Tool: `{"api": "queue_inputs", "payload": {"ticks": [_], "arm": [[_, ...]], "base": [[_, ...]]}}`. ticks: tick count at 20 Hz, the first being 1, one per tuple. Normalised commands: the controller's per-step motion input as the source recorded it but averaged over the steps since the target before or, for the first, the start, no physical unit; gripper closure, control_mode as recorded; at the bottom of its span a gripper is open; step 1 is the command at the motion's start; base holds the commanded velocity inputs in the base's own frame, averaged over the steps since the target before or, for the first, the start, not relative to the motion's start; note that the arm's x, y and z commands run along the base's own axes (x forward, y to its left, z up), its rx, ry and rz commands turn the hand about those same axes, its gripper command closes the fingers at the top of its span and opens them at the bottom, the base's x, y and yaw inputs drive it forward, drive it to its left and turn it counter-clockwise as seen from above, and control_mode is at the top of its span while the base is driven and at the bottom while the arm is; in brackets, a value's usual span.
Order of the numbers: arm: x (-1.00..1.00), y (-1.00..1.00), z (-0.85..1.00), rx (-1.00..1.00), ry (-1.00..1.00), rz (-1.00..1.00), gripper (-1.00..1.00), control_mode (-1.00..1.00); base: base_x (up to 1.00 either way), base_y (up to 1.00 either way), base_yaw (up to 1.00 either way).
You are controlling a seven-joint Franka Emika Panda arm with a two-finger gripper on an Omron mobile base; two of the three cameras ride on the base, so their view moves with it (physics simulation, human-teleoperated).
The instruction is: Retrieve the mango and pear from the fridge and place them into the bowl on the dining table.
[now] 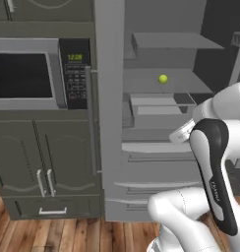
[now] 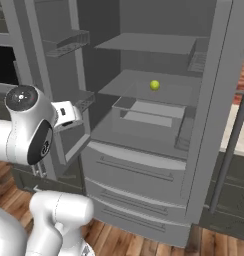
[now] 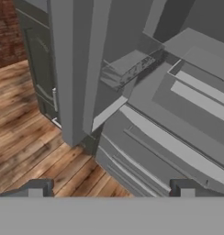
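Fridge (image 2: 144, 165) stands with doors swung wide, I'm at the fetch step with nothing picked. My claw (image 3: 111, 188) is spread fully apart and empty, pointing down at the lower drawers and the floor. Pear (image 2: 154, 85) sits on the middle shelf, about halfway back, well apart from me. Mango: can't spot it. Next move: lift and reach in toward the pear, jaws either side.
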Motion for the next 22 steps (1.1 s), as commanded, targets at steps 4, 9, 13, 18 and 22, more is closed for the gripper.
{"api": "queue_inputs", "payload": {"ticks": [4, 9, 13, 18, 22], "arm": [[0.00, 0.00, 0.00, 0.00, 0.00, 0.00, -1.00, 1.00], [0.00, 0.00, 0.00, 0.00, 0.00, 0.00, -1.00, 1.00], [0.00, 0.00, 0.00, 0.00, 0.00, 0.00, -1.00, 1.00], [0.00, 0.00, 0.00, 0.00, 0.00, 0.00, -1.00, 1.00], [0.00, 0.00, 0.00, 0.00, 0.00, 0.00, -1.00, 1.00]], "base": [[0.00, 0.00, -0.30], [0.04, 0.00, -0.36], [0.10, 0.00, -0.34], [0.08, 0.00, -0.26], [0.37, 0.00, -0.15]]}}
